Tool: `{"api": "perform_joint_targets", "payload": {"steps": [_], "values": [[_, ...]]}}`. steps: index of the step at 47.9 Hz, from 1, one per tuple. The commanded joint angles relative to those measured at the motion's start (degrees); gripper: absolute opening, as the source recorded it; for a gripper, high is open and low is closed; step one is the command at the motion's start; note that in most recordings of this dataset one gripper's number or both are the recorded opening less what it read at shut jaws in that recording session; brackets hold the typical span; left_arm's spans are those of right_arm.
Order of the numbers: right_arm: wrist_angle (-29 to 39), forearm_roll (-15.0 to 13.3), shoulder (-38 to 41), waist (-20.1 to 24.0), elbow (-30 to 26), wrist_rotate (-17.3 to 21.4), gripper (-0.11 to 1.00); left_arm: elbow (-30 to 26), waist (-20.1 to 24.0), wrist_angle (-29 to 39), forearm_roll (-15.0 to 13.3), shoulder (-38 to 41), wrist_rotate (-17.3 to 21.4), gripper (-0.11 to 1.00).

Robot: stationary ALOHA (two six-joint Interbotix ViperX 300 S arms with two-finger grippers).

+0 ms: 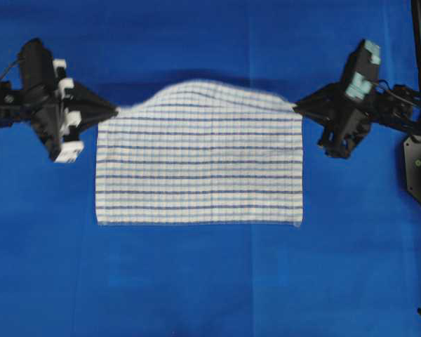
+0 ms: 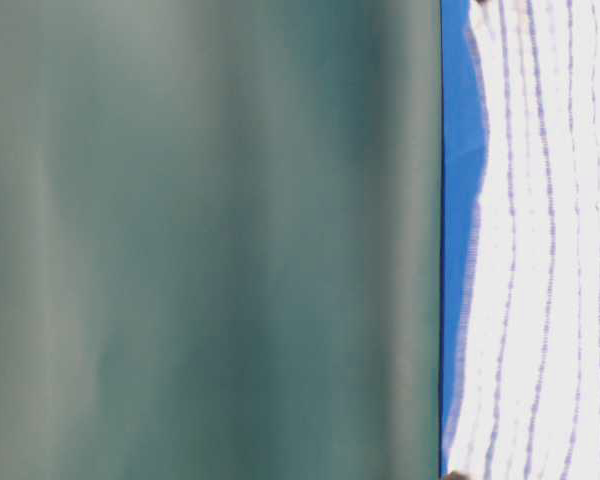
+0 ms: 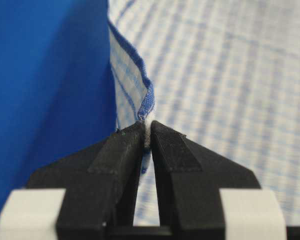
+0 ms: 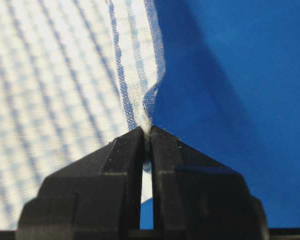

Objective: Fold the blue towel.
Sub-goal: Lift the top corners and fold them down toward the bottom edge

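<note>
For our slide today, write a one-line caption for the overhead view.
Both grippers, left and right, pinch the far corners of the blue-striped white towel, its far edge lifted above the blue table covering.

towel point(image 1: 200, 168) flat mid-table point(image 1: 196, 281); left gripper point(image 1: 114, 110) & right gripper point(image 1: 296, 106) at its far corners.

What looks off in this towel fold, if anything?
Nothing alarming. The blue-striped white towel is pinched at both far corners by the left gripper and right gripper; its far edge bows upward between them.
</note>
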Motion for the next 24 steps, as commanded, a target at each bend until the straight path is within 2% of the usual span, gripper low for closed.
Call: {"api": "perform_joint_targets", "payload": {"steps": [1,12,24], "values": [[0.88,1.23,-3.78,2.46,0.26,0.0,0.03,0.53,-3.34,-0.26,0.09,-3.34,-1.32,0.05],[3.43,5.71,-10.81,9.93,2.2,0.0,0.03,2.37,-11.87,-0.26,0.09,-7.73,-5.45,0.05],[3.87,10.63,-11.6,17.23,2.64,0.0,0.03,2.02,-18.28,-0.26,0.0,-6.86,-7.73,0.05]]}}
